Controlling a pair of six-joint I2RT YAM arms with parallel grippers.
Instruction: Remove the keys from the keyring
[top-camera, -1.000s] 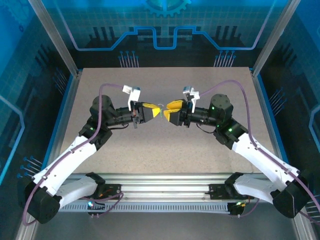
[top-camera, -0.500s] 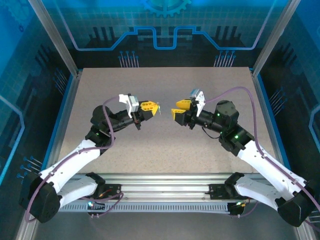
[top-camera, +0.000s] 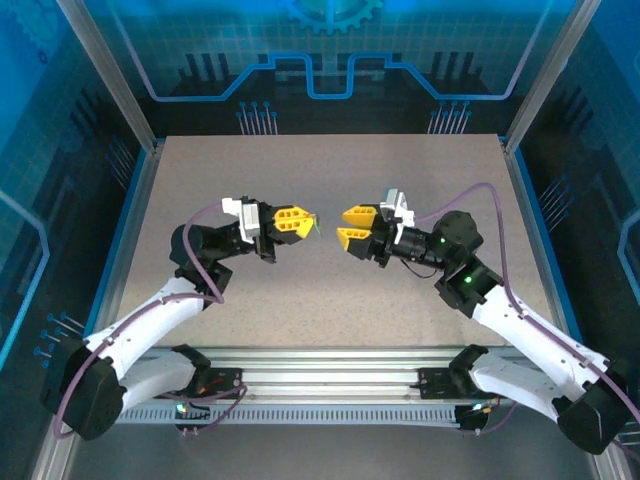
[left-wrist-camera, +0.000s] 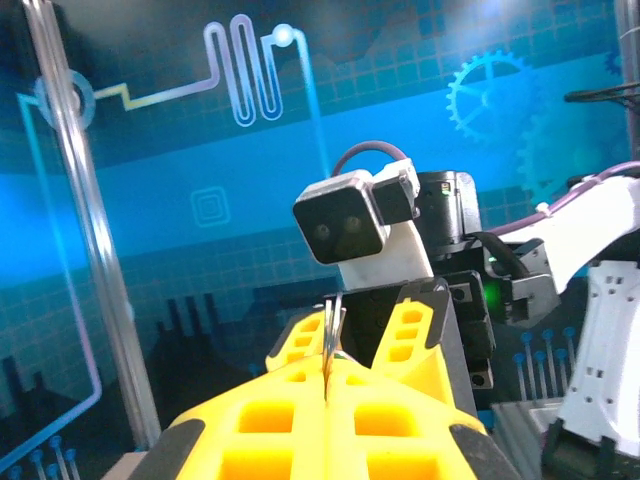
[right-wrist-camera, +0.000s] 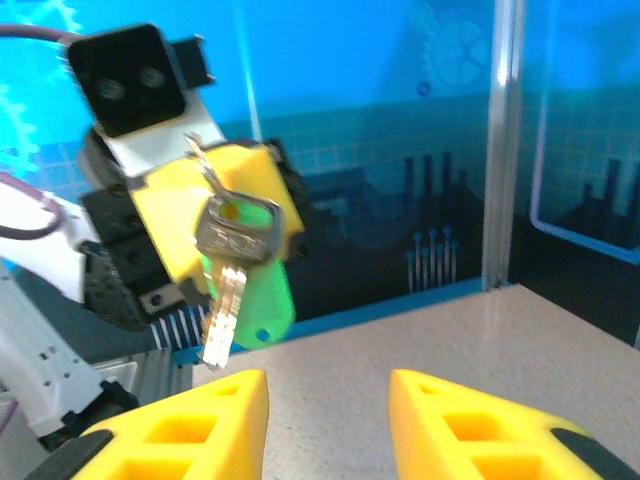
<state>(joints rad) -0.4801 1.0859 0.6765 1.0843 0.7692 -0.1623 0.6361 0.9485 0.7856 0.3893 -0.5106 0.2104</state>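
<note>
Left gripper (top-camera: 306, 219) clamped on the keyring (left-wrist-camera: 331, 330); right gripper (top-camera: 342, 225) parted, holding nothing.
Directly below the left gripper's tips a silver key (right-wrist-camera: 228, 262) hangs from the ring with its head uppermost, its long axis near vertical and its blade pointing down toward the table (top-camera: 330, 300) (slightly off plumb). A green tag (right-wrist-camera: 262, 300) sits just behind the key. The ring stands edge-on between the left gripper's shut jaws. To the right of the left gripper, the right gripper faces it, near but apart from key and ring.
</note>
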